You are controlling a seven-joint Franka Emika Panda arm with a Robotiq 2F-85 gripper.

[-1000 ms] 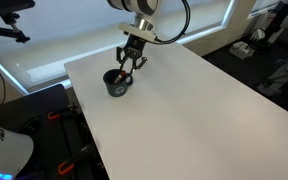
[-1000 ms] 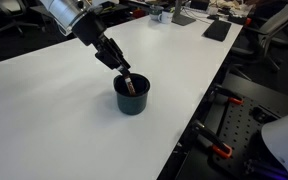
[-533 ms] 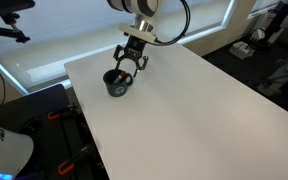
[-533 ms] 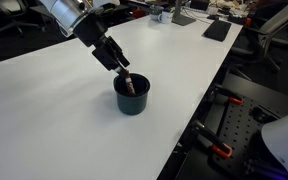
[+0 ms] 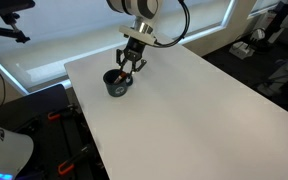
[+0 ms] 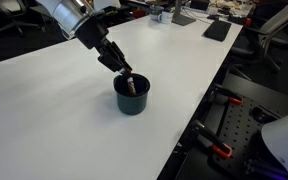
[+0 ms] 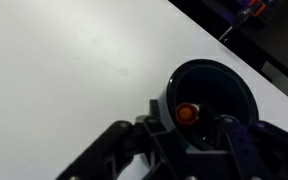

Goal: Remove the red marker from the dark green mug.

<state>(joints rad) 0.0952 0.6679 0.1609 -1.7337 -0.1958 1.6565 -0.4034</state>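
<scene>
The red marker (image 7: 187, 113) stands tilted inside the dark green mug (image 6: 132, 100), and from the wrist view its top end shows orange-red. The mug is squat and almost black, and sits on the white bench (image 6: 44, 120) near one edge. The hand (image 6: 124, 72) hangs over the mug's mouth. Its fingers are parted on either side of the marker's top without pinching it. The mug's wall rings the marker's lower part.

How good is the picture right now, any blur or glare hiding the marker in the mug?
Wrist view: the hand is dark and soft at the bottom edge; the dark green mug is near-black inside, yet the red marker shows as a bright dot. In both exterior views the table is evenly lit with no harsh glare, but the marker is tiny.
</scene>
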